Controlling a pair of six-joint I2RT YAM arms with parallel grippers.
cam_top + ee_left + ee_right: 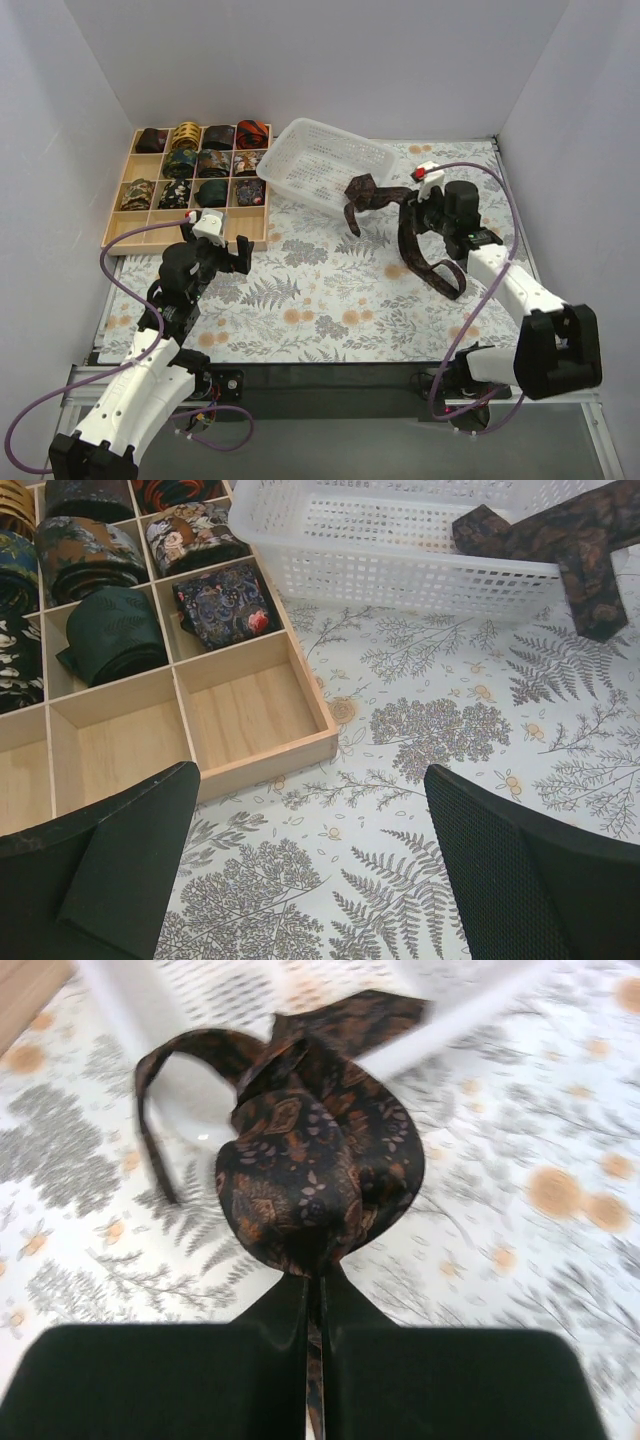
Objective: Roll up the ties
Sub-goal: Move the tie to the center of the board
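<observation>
Right end effector clenched on the dark brown patterned tie, just right of the white mesh basket, one end over its rim. Left end effector released, hovering left of that basket.

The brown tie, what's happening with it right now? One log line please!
right gripper: shut on brown tie, one end draped over basket rim | left gripper: open, holding nothing, near wooden tray

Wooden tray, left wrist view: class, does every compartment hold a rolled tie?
No, the wooden tray has bare wood compartments in its near row, while rolled ties sit only in the rows behind.
</observation>
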